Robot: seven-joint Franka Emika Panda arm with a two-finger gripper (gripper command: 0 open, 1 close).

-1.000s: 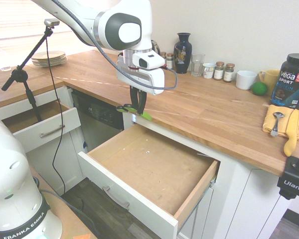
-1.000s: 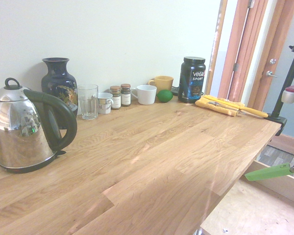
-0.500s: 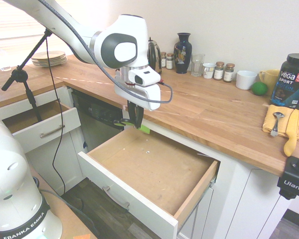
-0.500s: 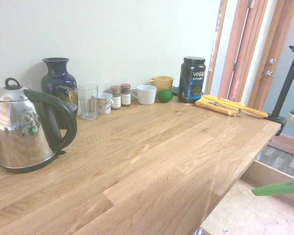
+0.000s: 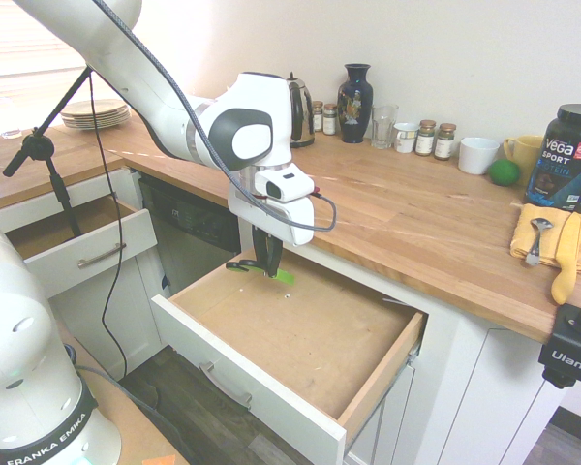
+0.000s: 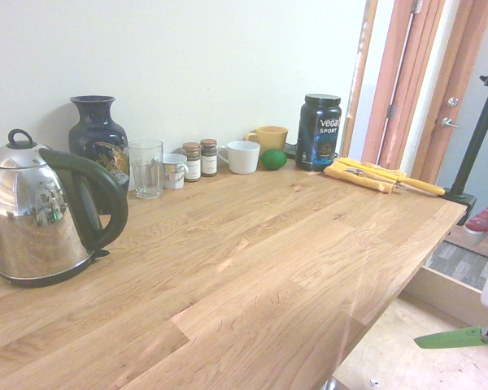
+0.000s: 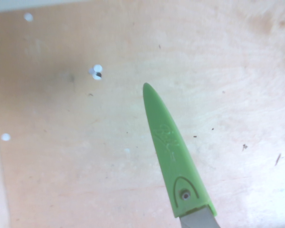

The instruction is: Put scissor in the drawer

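the pincer (image 5: 267, 267) grips the scissor (image 5: 261, 268) mid-body over the drawer (image 5: 300, 412); light, stiff, sheath probably slick

A steel kettle (image 6: 41, 215), dark vase (image 6: 98, 138), glass (image 6: 146, 168), spice jars (image 6: 201, 158), white mug (image 6: 242, 157), lime (image 6: 273, 158) and protein tub (image 6: 320, 132) line the wooden tabletop (image 6: 252, 268).
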